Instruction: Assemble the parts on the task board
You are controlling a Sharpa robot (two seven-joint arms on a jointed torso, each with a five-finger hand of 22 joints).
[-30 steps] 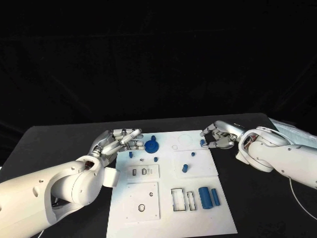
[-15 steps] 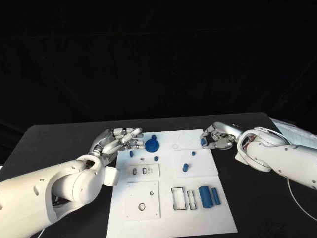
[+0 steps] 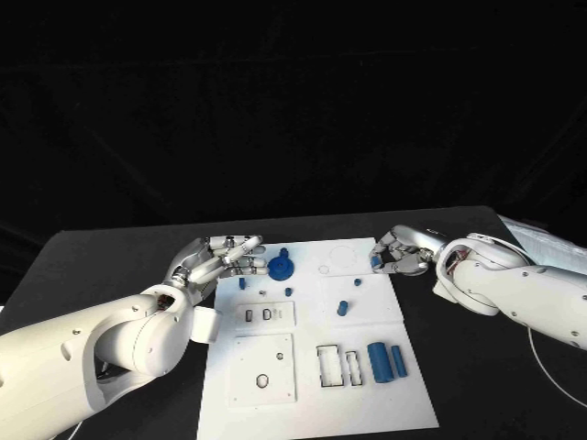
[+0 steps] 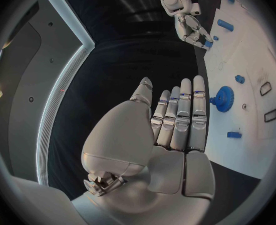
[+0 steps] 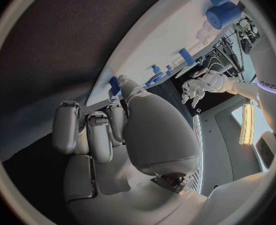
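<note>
The white task board (image 3: 373,316) lies in the middle of the black table. My left hand (image 3: 221,259) hovers at the board's far left edge, fingers straight and close together, holding nothing; the left wrist view shows the same flat hand (image 4: 175,120). Just to its right stands a round blue gear piece (image 3: 281,268) (image 4: 224,98). My right hand (image 3: 404,254) is at the board's far right edge with its fingers curled in. Its thumb tip meets a small blue peg (image 3: 376,262) (image 5: 114,86); whether the peg is pinched is hidden.
Small blue pegs (image 3: 341,309) dot the board's far half. A thick blue cylinder (image 3: 381,364) and a thinner one (image 3: 398,360) lie near the right edge, beside rectangular slots (image 3: 331,368). White papers (image 3: 548,244) sit at the table's right edge.
My right hand has shifted a little toward the board's edge and closed in on the small blue peg. The left hand has hardly moved.
</note>
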